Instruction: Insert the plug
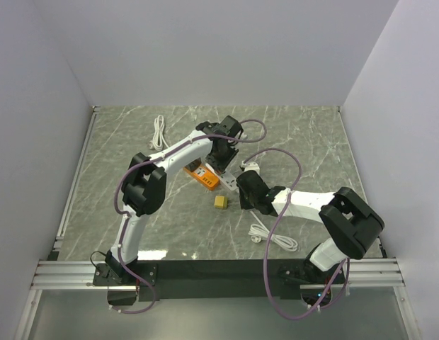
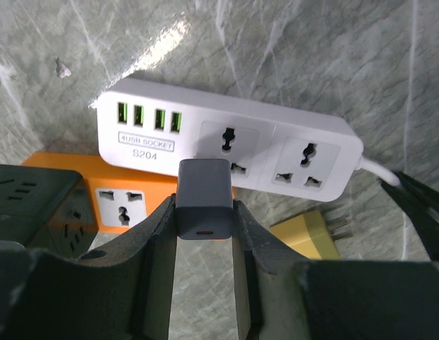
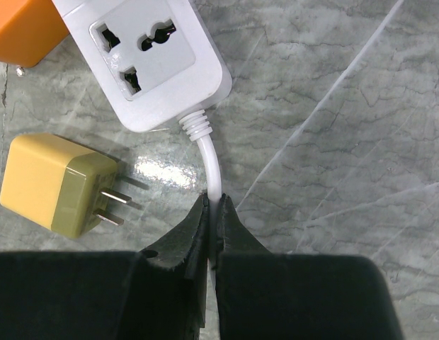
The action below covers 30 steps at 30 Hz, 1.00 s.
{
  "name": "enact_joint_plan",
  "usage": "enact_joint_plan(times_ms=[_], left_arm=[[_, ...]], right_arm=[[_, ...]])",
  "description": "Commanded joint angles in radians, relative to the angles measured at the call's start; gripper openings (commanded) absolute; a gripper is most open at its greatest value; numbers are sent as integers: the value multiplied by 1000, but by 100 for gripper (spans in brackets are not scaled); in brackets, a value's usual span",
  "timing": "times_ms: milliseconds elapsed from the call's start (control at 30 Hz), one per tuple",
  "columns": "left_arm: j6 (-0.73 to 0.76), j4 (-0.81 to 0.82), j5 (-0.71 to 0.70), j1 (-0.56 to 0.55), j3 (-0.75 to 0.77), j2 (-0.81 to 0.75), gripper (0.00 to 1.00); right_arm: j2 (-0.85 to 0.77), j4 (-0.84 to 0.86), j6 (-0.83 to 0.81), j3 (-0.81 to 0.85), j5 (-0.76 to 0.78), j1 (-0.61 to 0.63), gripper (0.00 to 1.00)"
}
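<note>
My left gripper [image 2: 203, 210] is shut on a grey plug [image 2: 203, 191], its USB port facing the camera and its prongs hidden. The plug overlaps the near edge of the white power strip [image 2: 269, 152], just below its left socket [image 2: 227, 138]; whether the prongs are in it cannot be told. The right gripper [image 3: 213, 205] is shut on the strip's white cable [image 3: 212, 164], close behind the strip [image 3: 145, 60]. From above, both grippers meet over the strip [image 1: 231, 181] at the table's middle.
An orange power strip [image 2: 60, 166] lies against the white one, with a dark one [image 2: 32, 202] beside it. A loose yellow plug [image 3: 53, 184] rests next to the cable. White cable coils [image 1: 272, 239] near the right arm; another white cord [image 1: 159, 132] lies at the back.
</note>
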Motion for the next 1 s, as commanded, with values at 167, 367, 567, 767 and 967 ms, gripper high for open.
enact_joint_plan(times_ms=[167, 367, 567, 767, 967], left_arm=[[-18, 78, 37, -17, -13, -95, 1], [-18, 46, 23, -21, -24, -73, 1], [-24, 32, 6, -27, -44, -81, 1], [-25, 23, 1, -30, -43, -79, 1], [-25, 21, -11, -30, -50, -81, 1]], right_arm=[[35, -56, 5, 2, -6, 17, 0], [42, -57, 5, 5, -3, 17, 0], [44, -60, 5, 8, -1, 20, 0], [47, -63, 5, 10, 2, 22, 0], [49, -66, 5, 11, 3, 23, 0]])
